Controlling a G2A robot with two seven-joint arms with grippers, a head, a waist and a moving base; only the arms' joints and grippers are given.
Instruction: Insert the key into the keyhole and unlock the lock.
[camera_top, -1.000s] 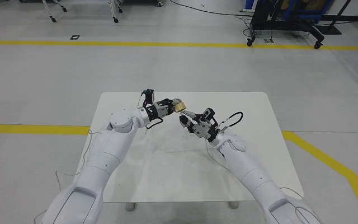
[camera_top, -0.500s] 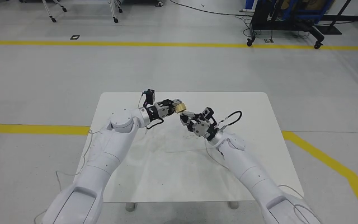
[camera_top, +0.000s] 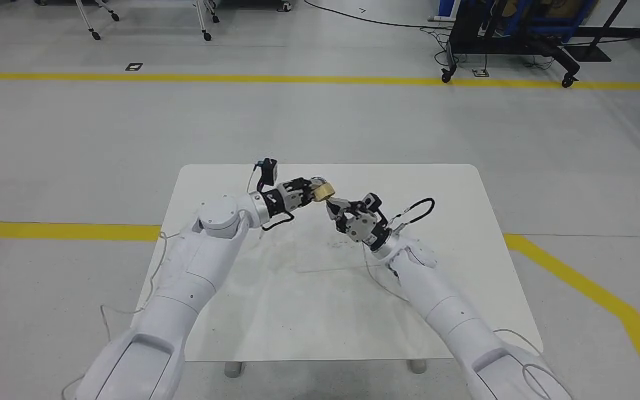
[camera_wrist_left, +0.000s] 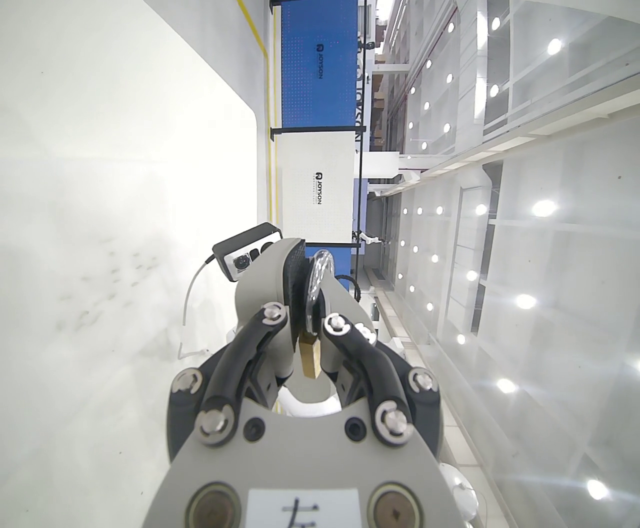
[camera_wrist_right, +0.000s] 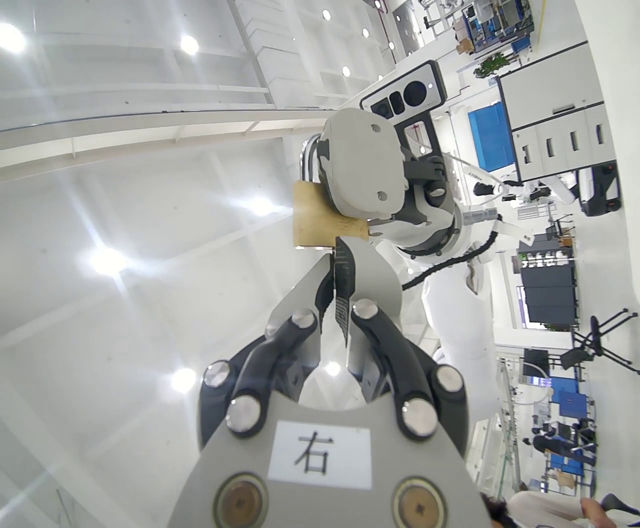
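The left gripper (camera_top: 310, 189) is clamping a brass padlock (camera_top: 320, 187) by its body, holding it in the air above the white table (camera_top: 450, 300), near the middle of the far edge. In the right wrist view the padlock's silver shackle (camera_wrist_right: 306, 160) is pointing away from the right gripper (camera_wrist_right: 336, 262), and its flat bottom is facing that gripper. The right gripper is pinching the key (camera_top: 329, 202), and little of it is showing between the 2 fingers (camera_wrist_right: 300, 295). The key's tip is lying right at the padlock's bottom face, but whether it has entered the padlock cannot be told. The 2 grippers are meeting tip to tip, the right one sitting nearer the table's right edge. A black cable (camera_top: 420, 210) is looping off the right wrist.
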